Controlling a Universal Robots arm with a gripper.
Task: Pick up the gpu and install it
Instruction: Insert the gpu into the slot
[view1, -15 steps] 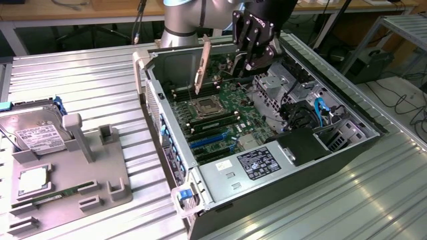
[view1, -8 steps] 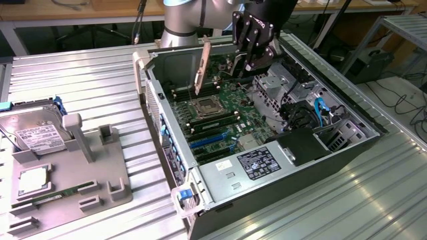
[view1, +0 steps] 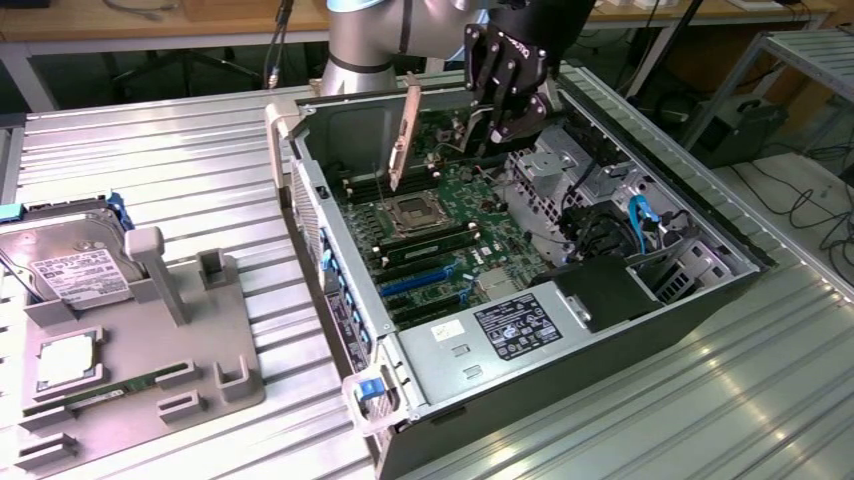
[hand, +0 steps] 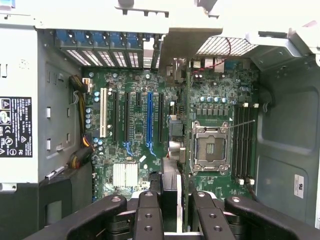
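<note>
- Gripper is clamped on the gpu, which is lifted clear and hangs over the open case.
- The card is held on edge, with its bracket at the end away from the fingers and pointing down. Probably so the connector edge can go straight down into a slot.
- The grip is on the end opposite the bracket, which leaves the bracket end free to meet the case's rear wall.
- In the wrist view the gpu shows edge-on between the fingers, running in the same direction as the slots below.
- The blue slot lies just to one side of the card's line, so the card is parallel to it but not over it, as far as I can judge.
- In the exterior view the card sits nearer the CPU socket than the blue slots. It is not seated and touches nothing on the board.
- The case lies on its side with the panel off, giving access to the board from above.
- The hard drive and memory stick rest on the grey fixture at the exterior view's left, well apart from the case.
</note>
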